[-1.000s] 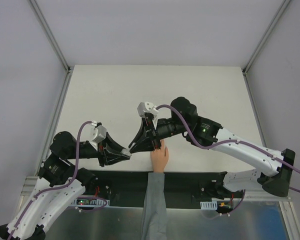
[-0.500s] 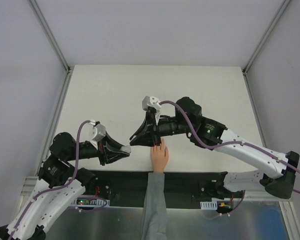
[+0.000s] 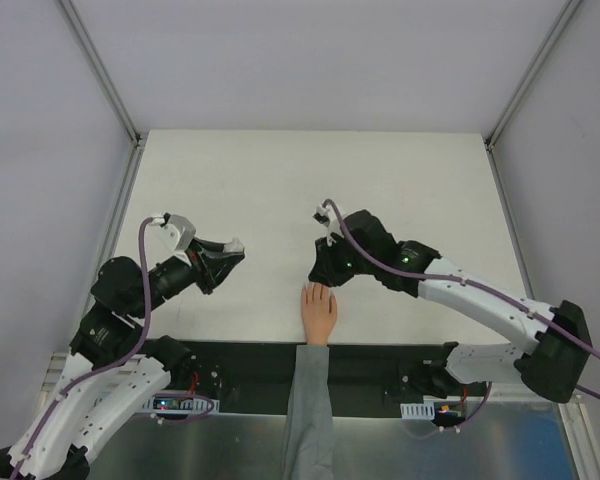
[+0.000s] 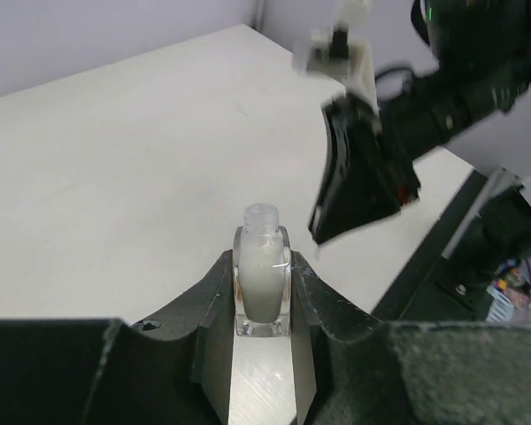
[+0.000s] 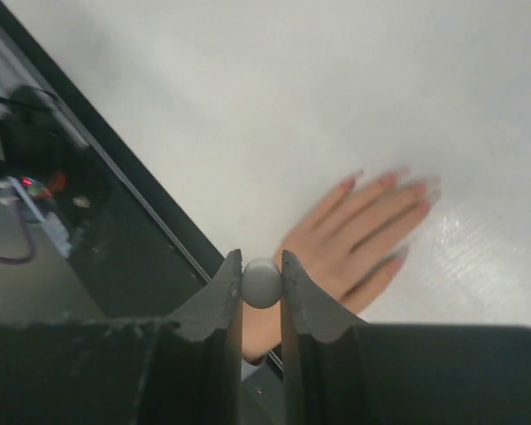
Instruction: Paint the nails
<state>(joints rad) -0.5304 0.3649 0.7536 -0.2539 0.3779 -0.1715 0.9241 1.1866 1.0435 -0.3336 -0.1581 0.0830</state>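
Top external view is showing a small peach hand [image 3: 318, 312] lying flat, palm down, on the matte white worktop [image 3: 280, 180] at its near edge. A grey sleeve [image 3: 308, 400] is trailing back over the black strip [image 3: 230, 360] behind it. The right claw [image 3: 321, 272] is hanging just past the fingertips, and the left claw [image 3: 230, 250] is sitting well apart to the left.

Left wrist view is showing the left claw pinching a bottle [image 4: 263, 297] tightly between its black fingers. The bottle is square clear glass filled with milky white liquid, its bare threaded neck sticking out past the fingertips.

Right wrist view is showing the right claw closed almost fully, clamping a smooth grey round knob [image 5: 262, 283] between tapered black fingers. Whatever is hanging beneath the knob is hidden. Below it, the nails [image 5: 389, 181] are showing as tiny pinkish ovals, slightly blurred, at the ends of the spread fingers.
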